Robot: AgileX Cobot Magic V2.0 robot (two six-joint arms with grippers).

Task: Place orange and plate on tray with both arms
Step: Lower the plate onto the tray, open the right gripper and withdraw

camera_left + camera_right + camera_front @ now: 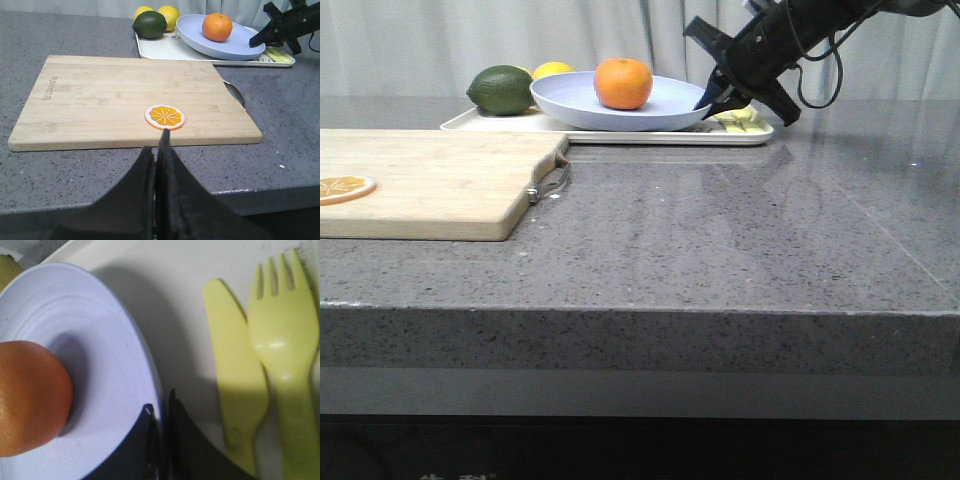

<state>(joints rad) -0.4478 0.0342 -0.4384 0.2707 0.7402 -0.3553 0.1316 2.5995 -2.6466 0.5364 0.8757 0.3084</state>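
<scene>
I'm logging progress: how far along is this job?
Nearly done. The whole bright-orange fruit sits in the pale lavender round plate, which rests over the cream-white rectangular tray. The right gripper pinches the plate's rim; releasing remains. The left gripper is shut, idle.

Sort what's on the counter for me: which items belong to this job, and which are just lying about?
Job items: orange, sitting in the lavender plate; cream tray underneath; right gripper clamped on the plate's rim.

Lying about: cutting board, dried orange slice, green avocado, lemons, yellow plastic knife and fork.
</scene>
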